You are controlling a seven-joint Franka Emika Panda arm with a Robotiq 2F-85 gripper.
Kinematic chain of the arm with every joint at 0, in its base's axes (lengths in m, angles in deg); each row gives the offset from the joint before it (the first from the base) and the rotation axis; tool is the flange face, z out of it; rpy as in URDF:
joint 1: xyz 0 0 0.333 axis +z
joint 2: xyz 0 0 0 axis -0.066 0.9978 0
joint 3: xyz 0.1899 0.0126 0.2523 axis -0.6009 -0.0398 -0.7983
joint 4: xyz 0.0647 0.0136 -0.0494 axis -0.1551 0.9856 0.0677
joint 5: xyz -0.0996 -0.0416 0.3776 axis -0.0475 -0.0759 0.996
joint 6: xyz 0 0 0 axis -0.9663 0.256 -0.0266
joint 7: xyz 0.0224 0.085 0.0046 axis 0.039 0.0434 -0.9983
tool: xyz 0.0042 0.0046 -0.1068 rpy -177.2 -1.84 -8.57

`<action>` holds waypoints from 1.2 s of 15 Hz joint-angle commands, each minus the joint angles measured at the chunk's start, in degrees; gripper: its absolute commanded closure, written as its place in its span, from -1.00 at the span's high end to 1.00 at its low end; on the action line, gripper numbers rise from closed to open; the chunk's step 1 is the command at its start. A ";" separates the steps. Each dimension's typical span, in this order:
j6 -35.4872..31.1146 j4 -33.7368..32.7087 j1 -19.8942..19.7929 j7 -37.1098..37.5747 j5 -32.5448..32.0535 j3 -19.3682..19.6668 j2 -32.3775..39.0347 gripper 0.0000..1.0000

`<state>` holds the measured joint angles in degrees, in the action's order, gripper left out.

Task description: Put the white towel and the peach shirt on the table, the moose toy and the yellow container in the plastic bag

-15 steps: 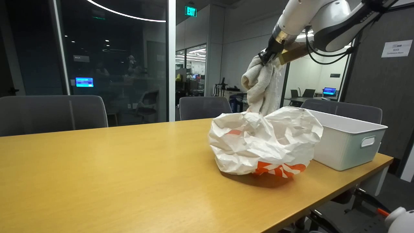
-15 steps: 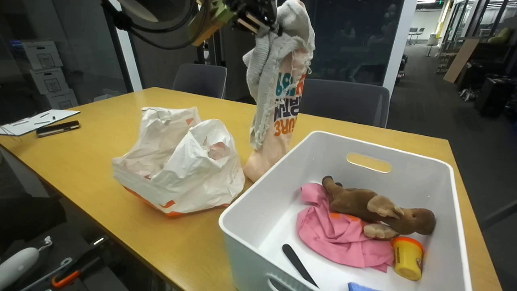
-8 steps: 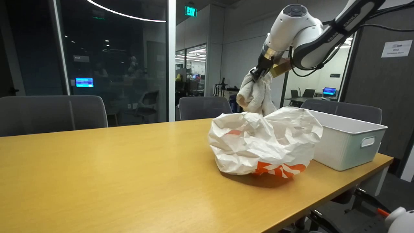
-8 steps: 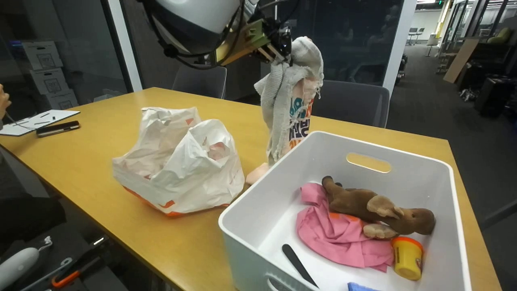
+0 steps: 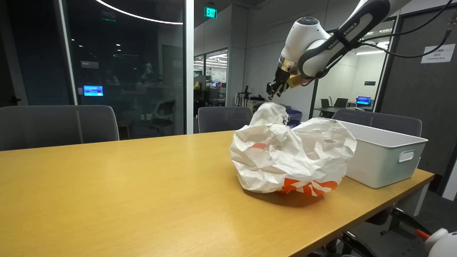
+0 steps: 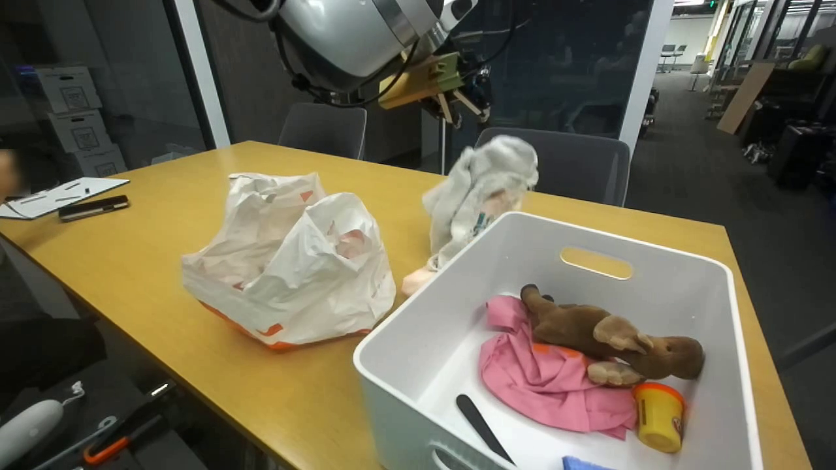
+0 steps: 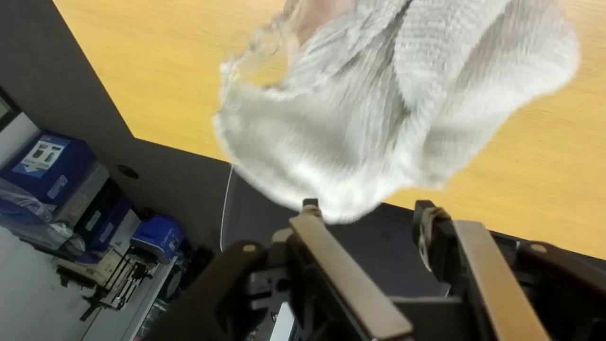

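The arm, upper right, reads "EMIKA", its gripper parted above the white towel; the top-centre sign says "EXIT".

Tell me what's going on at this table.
An open black gripper on a black-and-white robot arm has just let go of a white fringed towel, with a printed peach shirt bundled against it; both look to be sagging onto the light-brown wooden table. The brown plush moose toy and orange-lidded yellow cylindrical container are in the white rectangular plastic bin, not yet in the wrinkled white plastic bag beside it.
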<state>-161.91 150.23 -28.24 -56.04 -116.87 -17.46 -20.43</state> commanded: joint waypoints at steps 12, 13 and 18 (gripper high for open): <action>10.92 4.82 11.83 -10.92 39.17 29.56 -6.70 1.00; 10.59 5.45 11.47 -11.68 41.26 30.79 -6.26 1.00; 10.35 7.42 10.10 -14.10 48.37 35.20 -3.75 1.00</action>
<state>-151.34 156.90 -17.80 -67.78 -72.81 16.37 -24.67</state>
